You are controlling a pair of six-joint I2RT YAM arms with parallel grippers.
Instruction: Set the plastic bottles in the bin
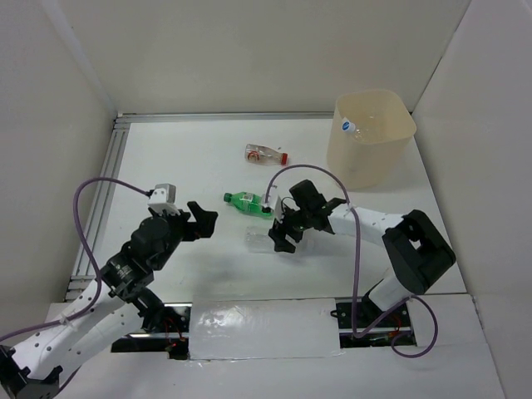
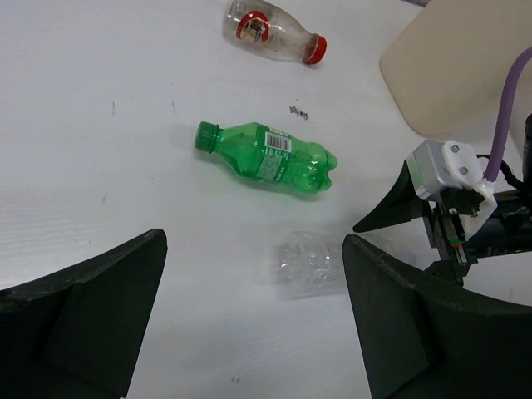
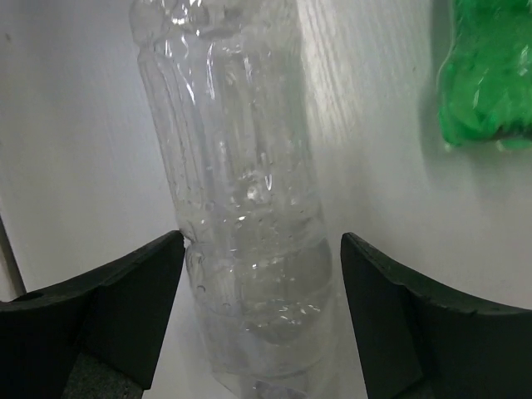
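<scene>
A crushed clear bottle (image 3: 241,166) lies on the white table, also seen from above (image 1: 256,238). My right gripper (image 3: 262,241) is open and straddles its lower end: the left finger touches it, the right finger stands a little off. A green bottle (image 1: 248,204) lies just beyond it. A clear bottle with a red cap (image 1: 266,155) lies farther back. The cream bin (image 1: 374,158) stands at the far right with a blue-capped bottle (image 1: 352,128) inside. My left gripper (image 2: 253,241) hangs open and empty, left of the clear bottle (image 2: 307,262).
A metal rail (image 1: 108,183) runs along the table's left edge and across the back. White walls close in on three sides. Purple cables loop from both arms. In the left wrist view my right arm's camera block (image 2: 453,170) sits beside the bin (image 2: 449,75).
</scene>
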